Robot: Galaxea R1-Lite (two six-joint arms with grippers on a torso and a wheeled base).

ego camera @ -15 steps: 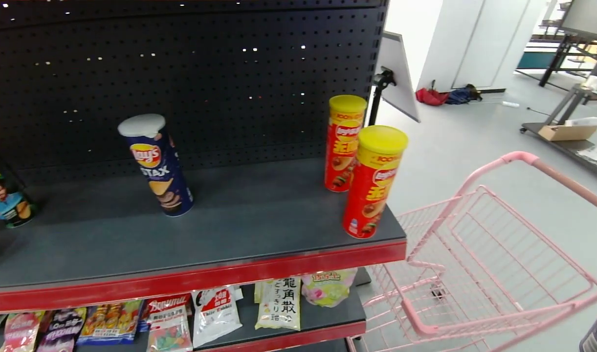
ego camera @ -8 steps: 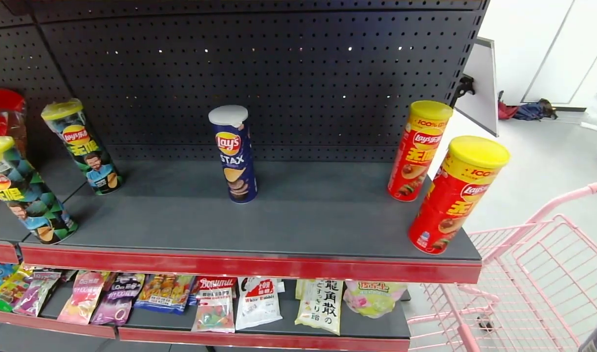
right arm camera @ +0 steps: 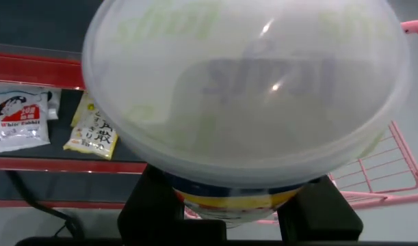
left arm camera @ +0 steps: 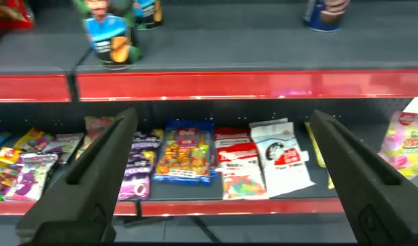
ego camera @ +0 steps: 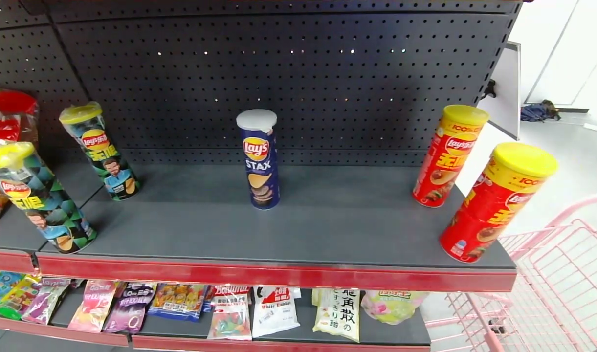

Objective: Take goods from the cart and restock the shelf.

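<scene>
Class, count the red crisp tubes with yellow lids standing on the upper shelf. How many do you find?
2. One red tube stands at the back right of the shelf; the other at its front right corner. None looks hidden.

- Clear-lidded chip can [right arm camera: 244,89] held between the right gripper [right arm camera: 232,212] fingers.
- Blue can [ego camera: 259,159] upright mid-shelf [ego camera: 327,230]; red cans [ego camera: 450,156] at right edge.
- Pink cart [ego camera: 547,274] beside shelf's right end.
</scene>
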